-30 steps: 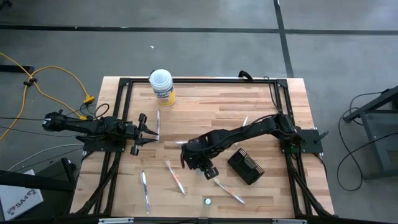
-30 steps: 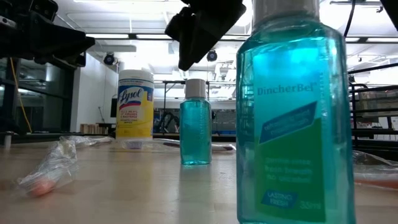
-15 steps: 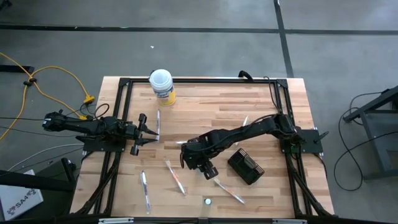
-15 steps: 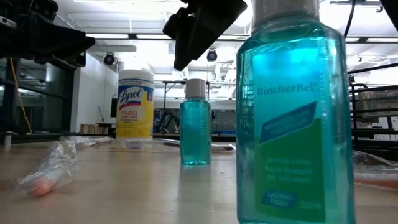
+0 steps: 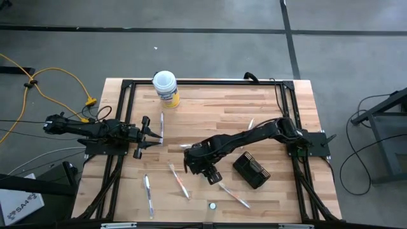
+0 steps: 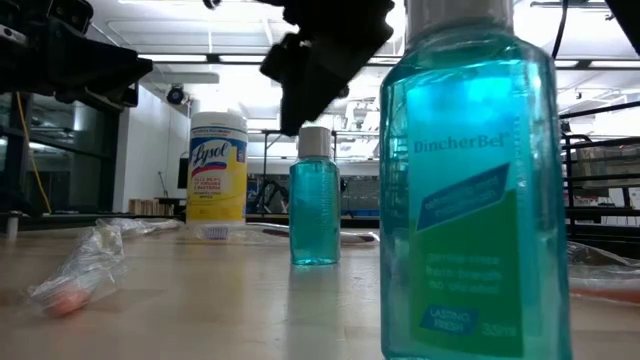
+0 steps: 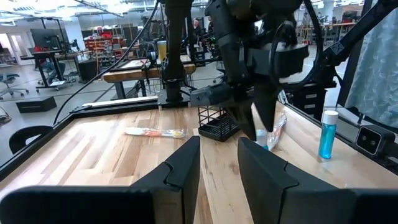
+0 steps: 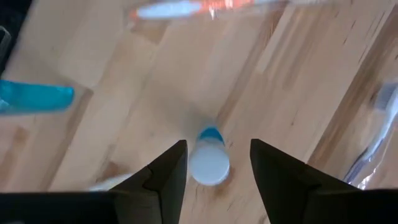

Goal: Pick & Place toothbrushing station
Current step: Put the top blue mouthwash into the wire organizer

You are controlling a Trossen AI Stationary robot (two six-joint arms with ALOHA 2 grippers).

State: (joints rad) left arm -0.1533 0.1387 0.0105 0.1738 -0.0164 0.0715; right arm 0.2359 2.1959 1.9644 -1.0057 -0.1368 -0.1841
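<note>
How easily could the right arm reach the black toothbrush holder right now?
Probably easily: the holder sits uncovered close beside the right gripper, which is open and empty above a small blue bottle.

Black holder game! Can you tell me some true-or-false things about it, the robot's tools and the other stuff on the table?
1. The black holder lies on the table, apart from both tools. True.
2. The right tool is holding the black holder. False: it hangs open over a small blue bottle with a white cap, one finger on each side of it.
3. The canister with the white lid stands upright. True.
4. The left tool grips a toothbrush. False: it is open and empty, at the left side of the table.
</note>
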